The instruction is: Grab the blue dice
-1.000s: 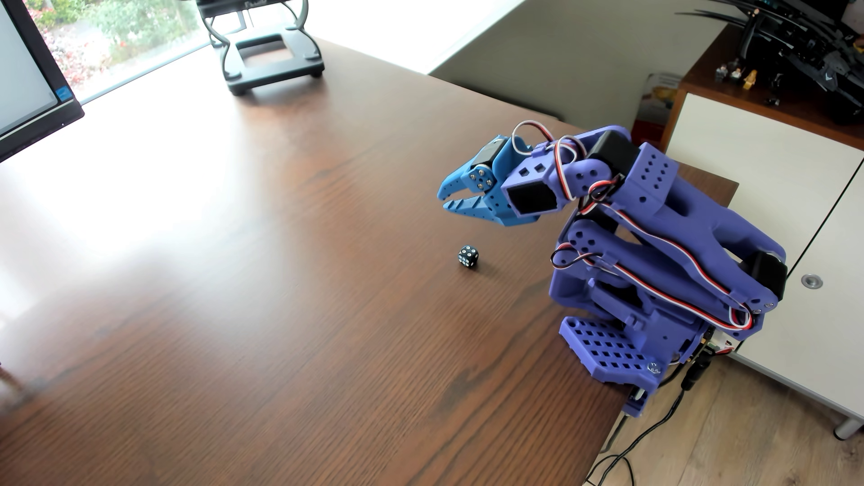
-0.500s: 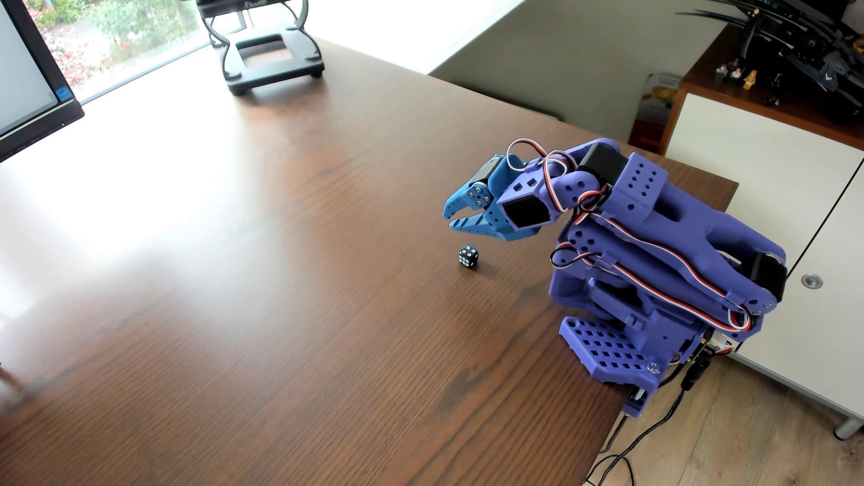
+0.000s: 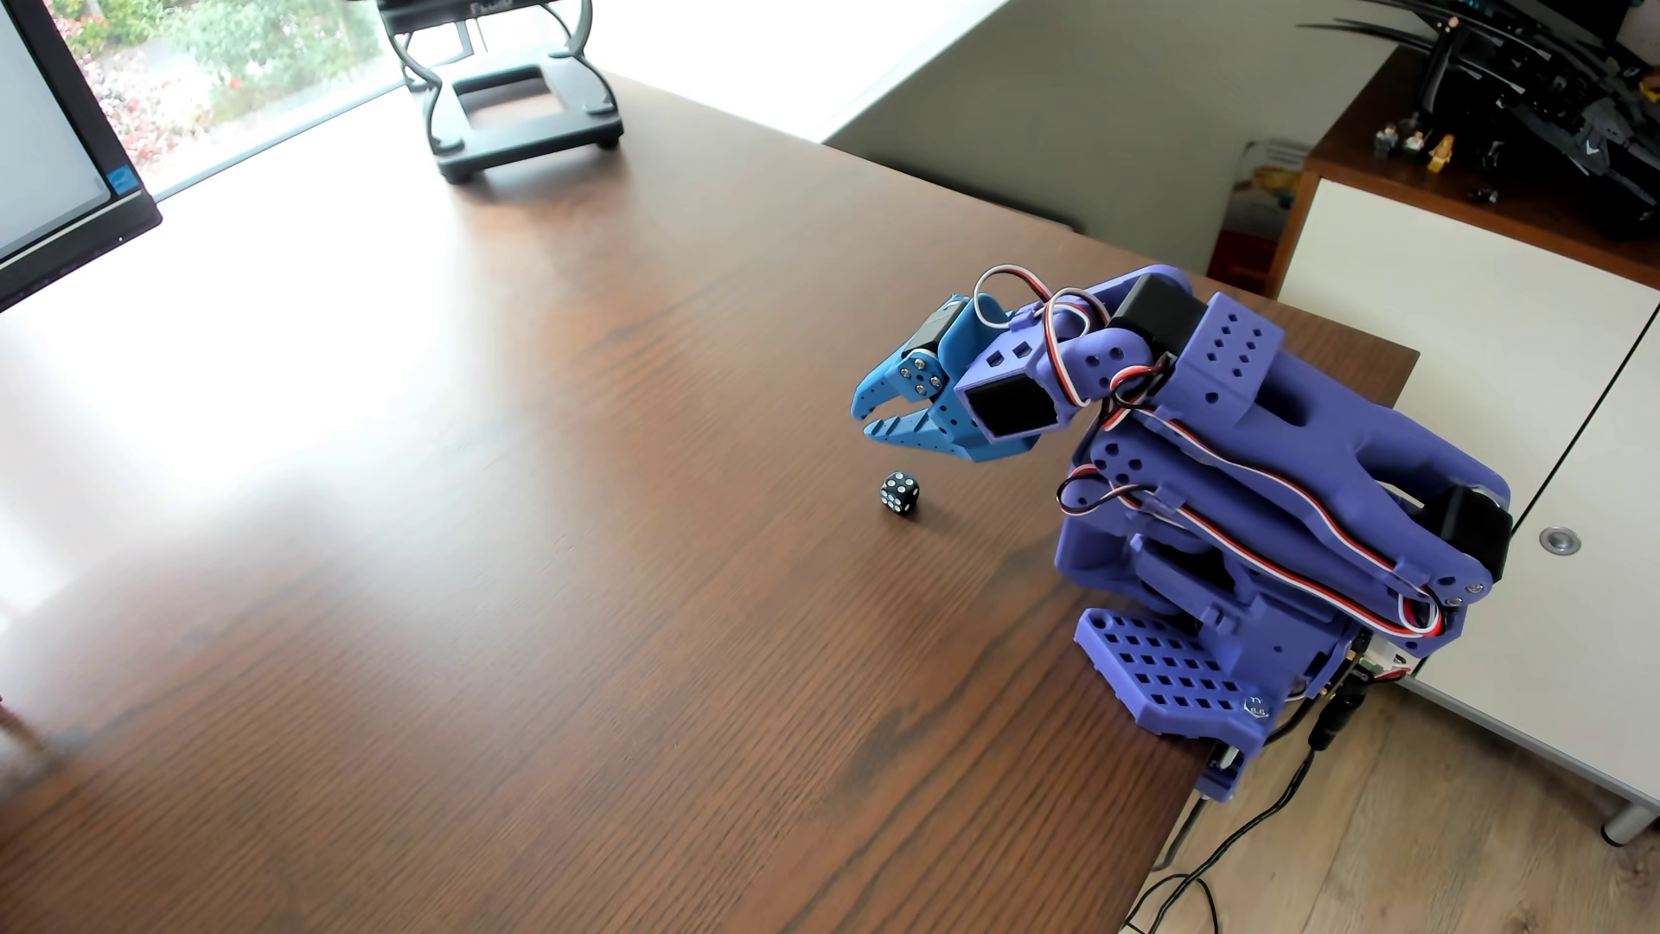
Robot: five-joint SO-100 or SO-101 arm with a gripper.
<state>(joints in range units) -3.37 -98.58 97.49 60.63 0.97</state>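
The blue dice [image 3: 899, 492] is a tiny near-black cube with white pips. It lies on the brown wooden table [image 3: 539, 539] in the other view, right of the middle. My bright blue gripper [image 3: 860, 424] hangs above the table, just up and slightly right of the dice, apart from it. Its jaws point left and stand nearly together with only a thin gap; nothing is between them. The purple arm [image 3: 1258, 467] is folded low over its base at the table's right edge.
A black stand [image 3: 521, 117] sits at the table's far end. A monitor [image 3: 54, 153] is at the far left. The table's right edge [image 3: 1195, 790] runs beside the arm's base; a white cabinet [image 3: 1482, 359] stands beyond it.
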